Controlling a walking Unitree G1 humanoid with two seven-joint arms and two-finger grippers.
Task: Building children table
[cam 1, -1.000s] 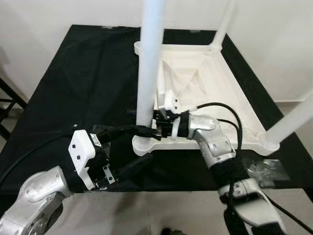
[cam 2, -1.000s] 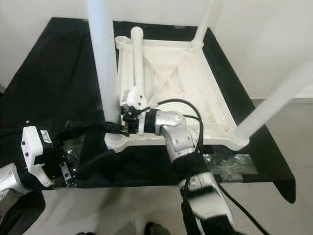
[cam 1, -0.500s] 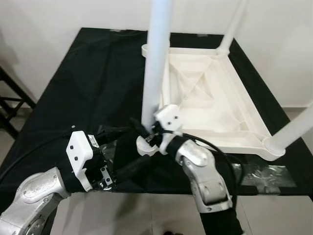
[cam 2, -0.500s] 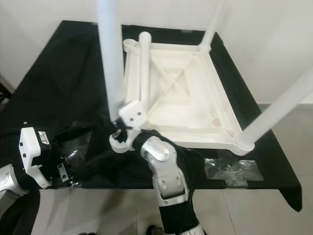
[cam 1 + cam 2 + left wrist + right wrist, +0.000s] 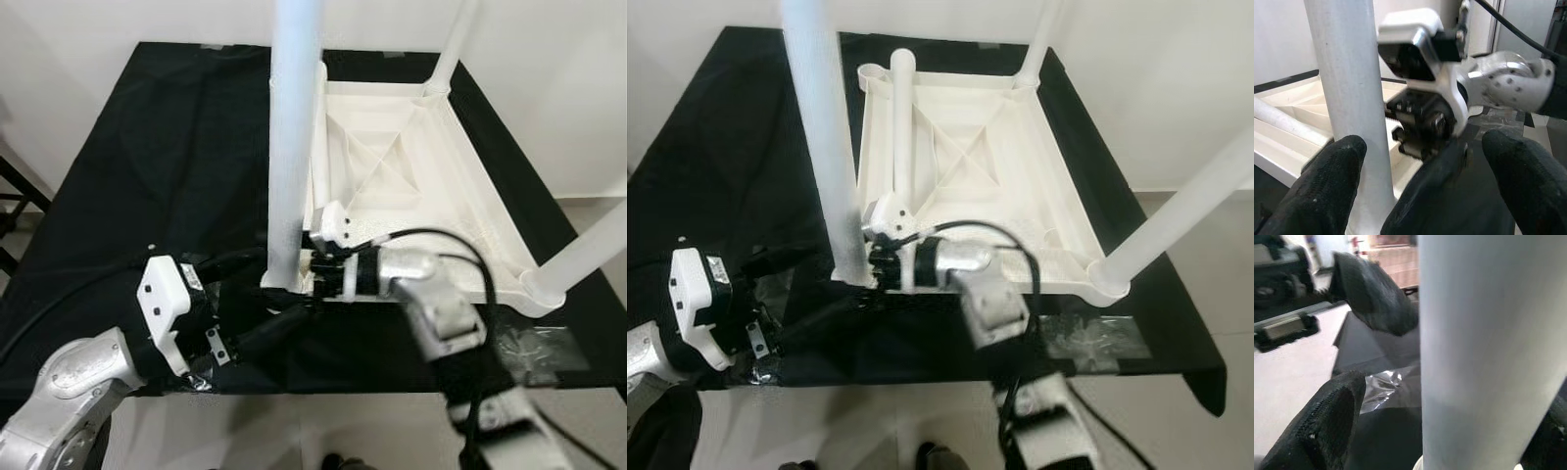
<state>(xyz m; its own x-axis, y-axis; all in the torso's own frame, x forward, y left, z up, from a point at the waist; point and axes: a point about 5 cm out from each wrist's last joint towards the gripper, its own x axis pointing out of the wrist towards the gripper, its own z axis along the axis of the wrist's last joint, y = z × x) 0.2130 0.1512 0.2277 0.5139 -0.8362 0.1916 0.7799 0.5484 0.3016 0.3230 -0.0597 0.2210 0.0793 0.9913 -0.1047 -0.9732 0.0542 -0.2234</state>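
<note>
Since 0.5 s ago right gripper point(image 5: 312, 262) returned to upright leg point(image 5: 292, 147), jaws straddling it; left gripper point(image 5: 284, 294) wide

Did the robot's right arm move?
Yes. The right gripper swung back from the near corner of the upside-down table to reach sideways at the near leg.

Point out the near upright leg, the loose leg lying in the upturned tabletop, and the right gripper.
near upright leg point(image 5: 291, 147), left eye view, midway up its shaft.
loose leg point(image 5: 902, 127), right eye view, middle of its length.
upturned tabletop point(image 5: 1063, 211), right eye view, right rim.
right gripper point(image 5: 312, 262), left eye view, at the leg's base.
</note>
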